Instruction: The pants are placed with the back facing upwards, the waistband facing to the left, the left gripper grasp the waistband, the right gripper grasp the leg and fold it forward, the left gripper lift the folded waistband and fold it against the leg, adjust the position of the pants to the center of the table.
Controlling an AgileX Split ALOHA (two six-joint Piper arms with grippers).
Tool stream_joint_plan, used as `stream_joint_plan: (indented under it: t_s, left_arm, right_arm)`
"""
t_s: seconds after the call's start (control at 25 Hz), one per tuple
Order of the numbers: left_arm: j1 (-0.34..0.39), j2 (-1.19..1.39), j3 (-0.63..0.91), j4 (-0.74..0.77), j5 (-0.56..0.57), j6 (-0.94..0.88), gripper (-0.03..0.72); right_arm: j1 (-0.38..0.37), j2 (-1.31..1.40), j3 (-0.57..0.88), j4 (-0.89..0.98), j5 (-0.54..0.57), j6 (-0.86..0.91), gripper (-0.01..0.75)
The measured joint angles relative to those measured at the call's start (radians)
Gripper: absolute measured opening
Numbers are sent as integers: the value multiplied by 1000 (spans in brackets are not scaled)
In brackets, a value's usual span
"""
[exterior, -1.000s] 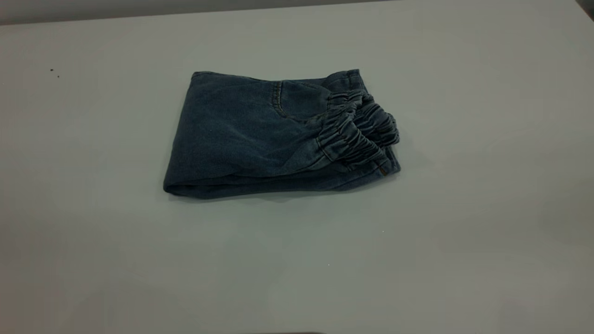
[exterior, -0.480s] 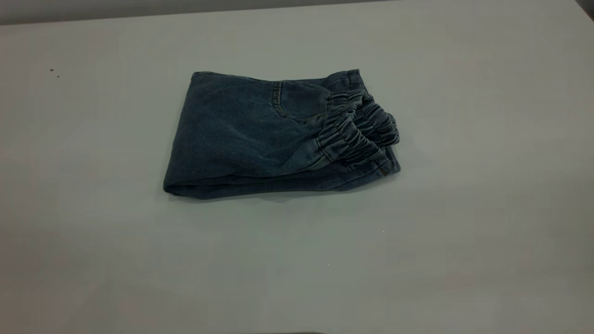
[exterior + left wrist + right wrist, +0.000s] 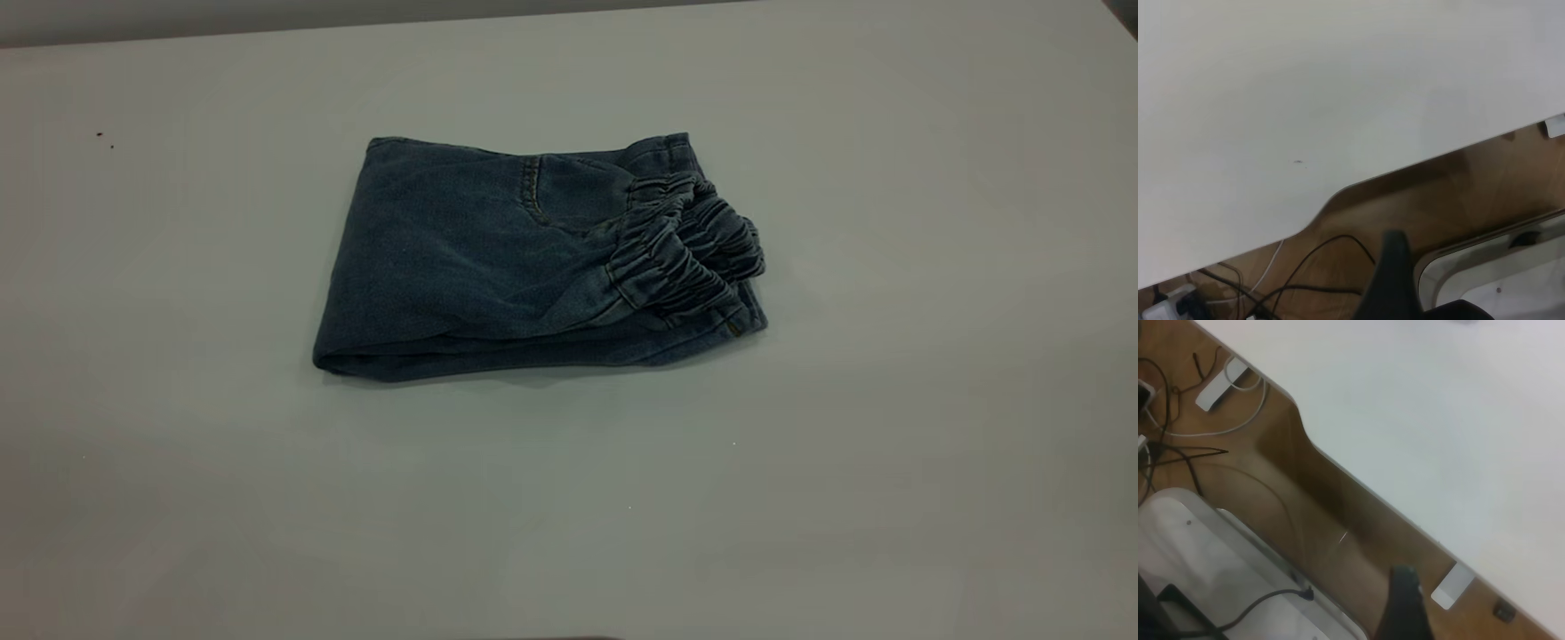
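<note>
The pants lie folded into a compact blue denim bundle near the middle of the table. Their ruffled waistband rests on top at the bundle's right end, beside a stitched back pocket. The leg is folded under the top layer; only a lower layer's edge shows along the front. Neither gripper appears in the exterior view. The left gripper hangs off the table's edge above the floor, and the right gripper hangs likewise beyond the table's edge. Nothing is held by either.
Tiny dark specks mark the table's far left. Below the table's edge the wrist views show a wooden floor with black cables, a white power strip and a pale rig base.
</note>
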Motion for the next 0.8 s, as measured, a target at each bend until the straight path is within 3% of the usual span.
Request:
stream_joint_plan:
  t_s: [0.16, 0.4, 0.52, 0.8]
  left_arm:
    - [27, 0, 0, 0, 0, 0, 581]
    - [145, 0, 0, 0, 0, 0, 581]
    - [189, 0, 0, 0, 0, 0, 581]
    - [208, -65, 0, 0, 0, 0, 581]
  right_arm:
    - [-108, 0, 0, 21, 0, 1, 465]
    - [-466, -23, 0, 32, 0, 1, 465]
    - [-588, -95, 0, 32, 0, 1, 465]
    - [-626, -326, 0, 34, 9, 1, 465]
